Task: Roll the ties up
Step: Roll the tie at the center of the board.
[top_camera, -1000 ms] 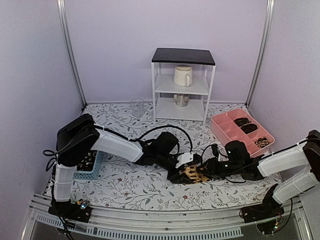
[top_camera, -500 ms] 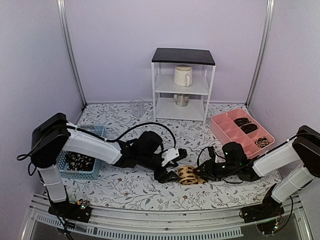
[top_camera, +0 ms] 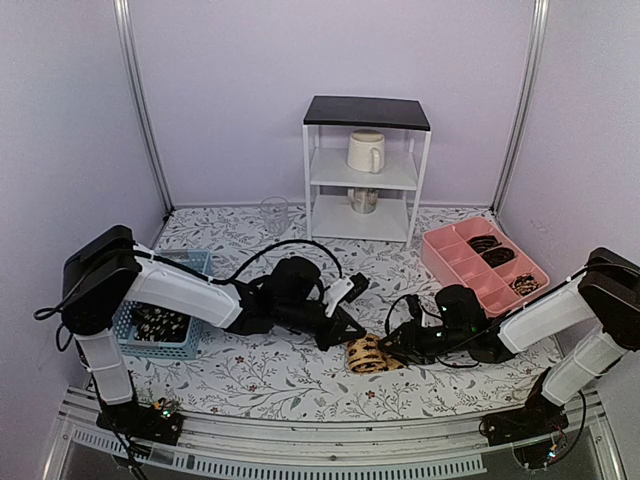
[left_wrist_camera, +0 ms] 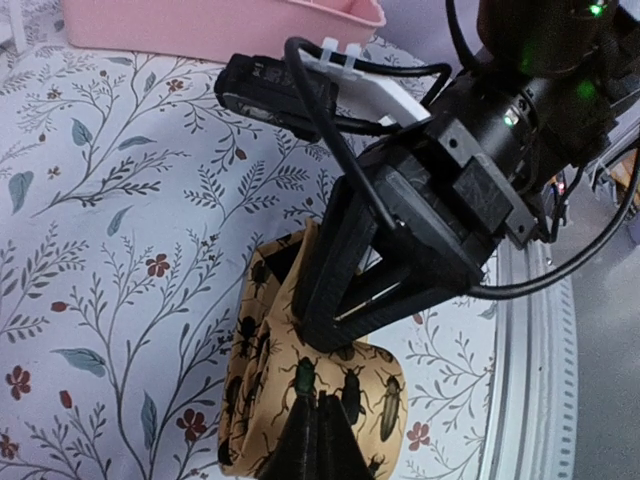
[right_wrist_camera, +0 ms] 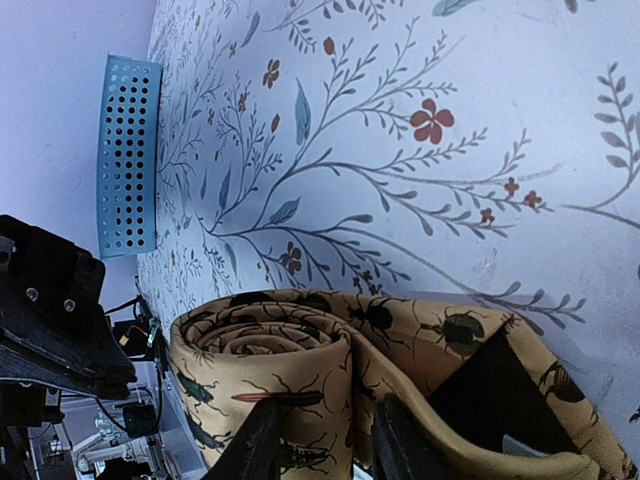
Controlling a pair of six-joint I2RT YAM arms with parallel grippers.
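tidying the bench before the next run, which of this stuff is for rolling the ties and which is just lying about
For the job:
- tan tie
- dark ties in the basket
- tray, likely, with dark coils in it

Lying about:
- shelf
- mug
- jar
- glass

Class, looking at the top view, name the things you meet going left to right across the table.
Basket → glass → left gripper → tie → tray
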